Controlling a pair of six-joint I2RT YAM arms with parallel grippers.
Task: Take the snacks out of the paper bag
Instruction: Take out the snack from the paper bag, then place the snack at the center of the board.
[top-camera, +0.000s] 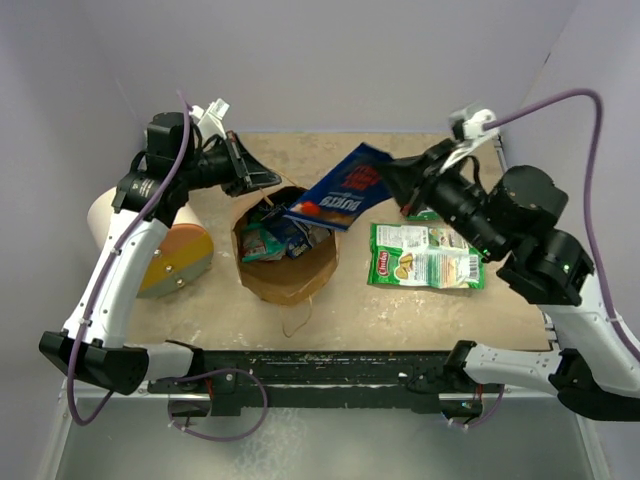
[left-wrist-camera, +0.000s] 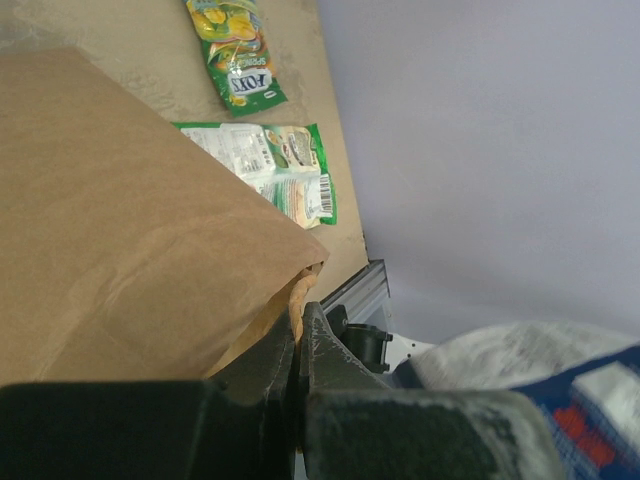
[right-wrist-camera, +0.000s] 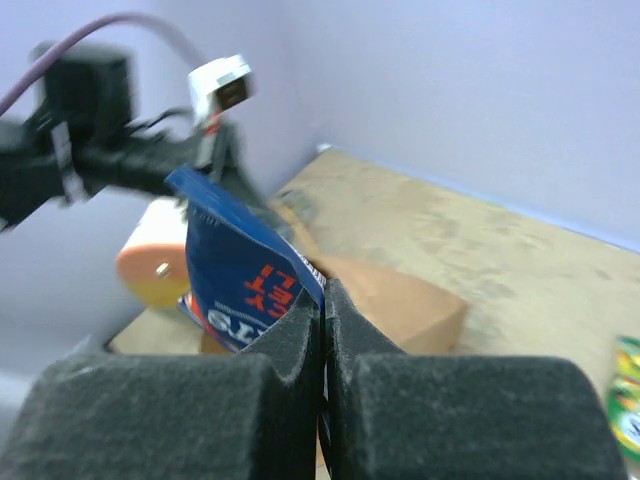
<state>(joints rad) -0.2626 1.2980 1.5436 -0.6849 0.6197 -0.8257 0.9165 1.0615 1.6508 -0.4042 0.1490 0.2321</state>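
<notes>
- left hand (left-wrist-camera: 300, 320) clamped on the handle of the paper bag (top-camera: 290, 275); bag open on the tabletop (top-camera: 480, 310), packets (top-camera: 265, 243) inside
- right hand (right-wrist-camera: 322, 305) clamped on a dark blue packet (top-camera: 340, 195), its lower end over the bag's mouth
- two green packets (left-wrist-camera: 275, 170) lie flat on the tabletop beside the bag

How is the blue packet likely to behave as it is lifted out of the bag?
Probably light: the blue packet keeps a fairly flat shape while pinched by one edge in the right end effector. It seems semi-stiff rather than floppy. Its film looks smooth, so it might slip from that thin grip, and its low end could brush the bag rim.
</notes>
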